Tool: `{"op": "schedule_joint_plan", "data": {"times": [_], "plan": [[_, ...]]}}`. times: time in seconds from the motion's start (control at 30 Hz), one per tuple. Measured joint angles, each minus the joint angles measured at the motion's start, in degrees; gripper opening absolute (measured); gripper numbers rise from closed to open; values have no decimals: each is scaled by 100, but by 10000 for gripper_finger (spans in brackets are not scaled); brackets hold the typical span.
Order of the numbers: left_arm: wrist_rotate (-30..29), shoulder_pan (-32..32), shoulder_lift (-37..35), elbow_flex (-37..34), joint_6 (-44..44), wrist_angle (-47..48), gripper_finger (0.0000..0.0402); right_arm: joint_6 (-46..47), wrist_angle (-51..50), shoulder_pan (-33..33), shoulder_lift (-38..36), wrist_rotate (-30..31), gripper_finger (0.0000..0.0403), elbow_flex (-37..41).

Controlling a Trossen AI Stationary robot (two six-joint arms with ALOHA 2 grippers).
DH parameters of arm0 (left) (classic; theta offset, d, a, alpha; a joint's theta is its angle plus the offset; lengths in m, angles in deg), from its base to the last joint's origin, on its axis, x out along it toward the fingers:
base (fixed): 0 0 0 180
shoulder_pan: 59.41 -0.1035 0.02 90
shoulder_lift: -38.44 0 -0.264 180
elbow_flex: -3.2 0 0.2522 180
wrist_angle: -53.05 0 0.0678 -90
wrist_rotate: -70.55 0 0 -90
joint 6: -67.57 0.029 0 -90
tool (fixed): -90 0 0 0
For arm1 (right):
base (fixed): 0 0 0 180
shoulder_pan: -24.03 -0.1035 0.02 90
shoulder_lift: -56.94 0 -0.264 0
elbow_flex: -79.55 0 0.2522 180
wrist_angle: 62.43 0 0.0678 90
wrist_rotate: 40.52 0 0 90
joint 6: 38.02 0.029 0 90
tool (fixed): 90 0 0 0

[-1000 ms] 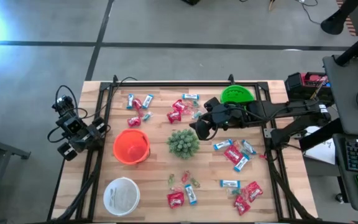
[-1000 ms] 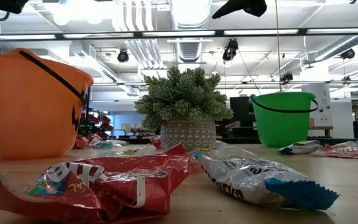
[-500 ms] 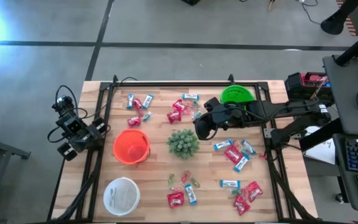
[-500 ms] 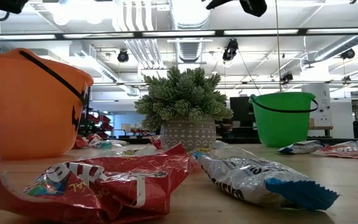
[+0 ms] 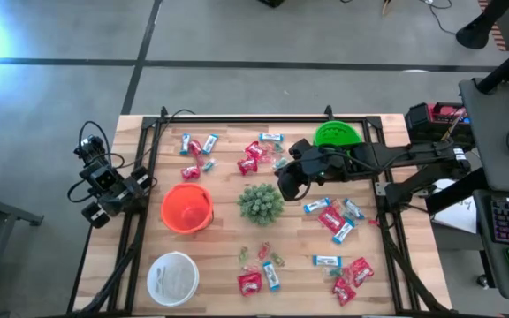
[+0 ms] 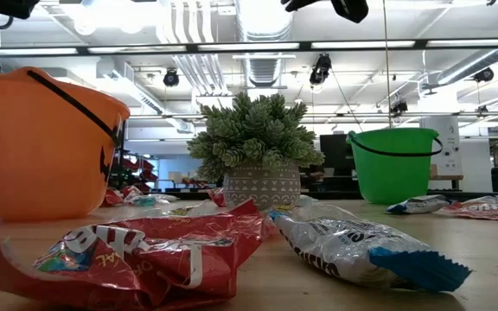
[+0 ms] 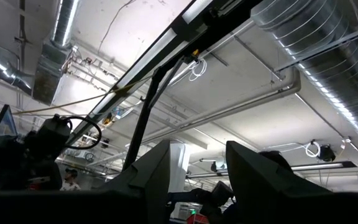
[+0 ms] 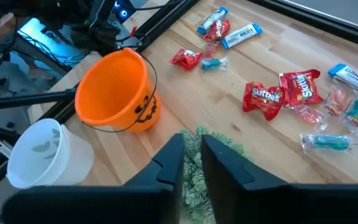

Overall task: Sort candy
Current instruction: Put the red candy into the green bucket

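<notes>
while the left arm waits off the table's left edge, its left gripper [image 7: 194,177] pointing up at the ceiling with its jaws parted around nothing, the right gripper [image 5: 283,184] hangs over the middle of the table [image 5: 224,256], between the green bucket [image 5: 336,134] and the spiky potted plant [image 5: 261,202]. seen from the right wrist, its jaws are drawn narrow, a thin gap left between them, and nothing shows in that gap but the plant's leaves below; i cannot see any sweet held.

the candy lies scattered on the wood in several patches. one patch sits near the far left, blue-and-white bars with a red packet [image 5: 194,147] beside them. another lies near the far middle, two red packets [image 8: 283,93] close together with tiny pink and green pieces just beside them. more red packets and blue-and-white bars [image 5: 331,216] lie to the right of the plant, and a further group sits along the near edge, where a red packet [image 6: 137,255] and a blue-and-white bar [image 6: 353,246] lie touching in the low view.

an orange bucket [image 5: 186,208] stands left of the plant, and a white bucket [image 5: 172,277] sits nearer the front left corner.
</notes>
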State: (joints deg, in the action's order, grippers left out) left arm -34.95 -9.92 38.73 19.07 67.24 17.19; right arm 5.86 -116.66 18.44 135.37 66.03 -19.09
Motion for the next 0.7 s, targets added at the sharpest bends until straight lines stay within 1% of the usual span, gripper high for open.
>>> {"op": "schedule_joint_plan", "data": {"times": [0.1,0.17,0.23,0.53,0.7], "plan": [[1,0,-1,0,0,0,139,0,4,7,0,73,84,0],[1,0,0,0,1,2,139,-2,7,12,0,274,94,0],[1,0,0,0,1,0,139,-36,15,18,2,341,100,0],[-1,0,-2,0,-1,2,139,-188,27,13,32,343,105,0],[1,0,0,0,0,4,139,-981,37,24,70,345,105,0]]}}
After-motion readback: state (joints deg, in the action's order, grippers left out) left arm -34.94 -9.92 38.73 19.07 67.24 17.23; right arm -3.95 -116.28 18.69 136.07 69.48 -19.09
